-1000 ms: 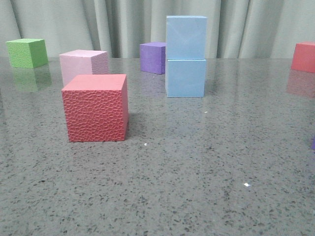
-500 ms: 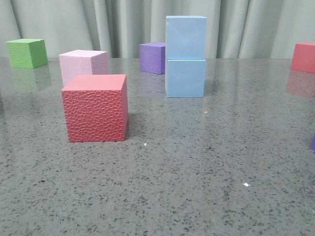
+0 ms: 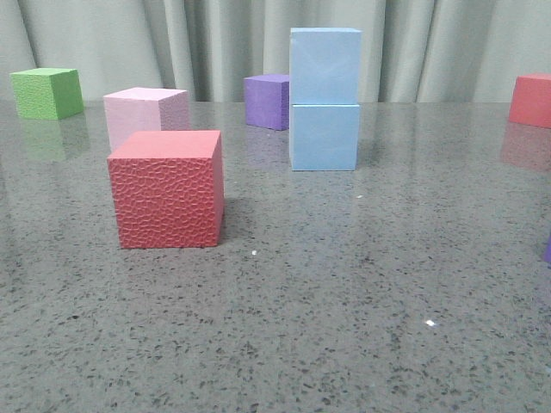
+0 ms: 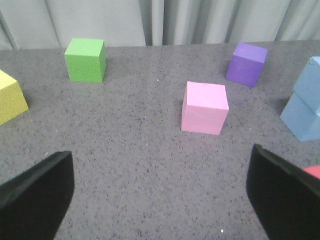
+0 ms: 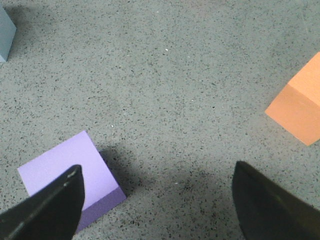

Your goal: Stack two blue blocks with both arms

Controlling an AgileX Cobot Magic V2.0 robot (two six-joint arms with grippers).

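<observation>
Two light blue blocks stand stacked in the front view, the upper blue block (image 3: 325, 65) resting squarely on the lower blue block (image 3: 325, 137), at the table's middle back. The stack's edge shows in the left wrist view, upper (image 4: 312, 76) over lower (image 4: 303, 117). My left gripper (image 4: 160, 192) is open over bare table, well short of the stack. My right gripper (image 5: 157, 200) is open too, nothing between its fingers, beside a light purple cube (image 5: 70, 172). Neither gripper appears in the front view.
In the front view a textured red cube (image 3: 168, 188) sits near left, a pink cube (image 3: 145, 114) behind it, a green cube (image 3: 47, 92) far left, a purple cube (image 3: 267, 100) behind the stack, a red cube (image 3: 530, 100) far right. An orange cube (image 5: 299, 104) and yellow cube (image 4: 10, 97) show in wrist views.
</observation>
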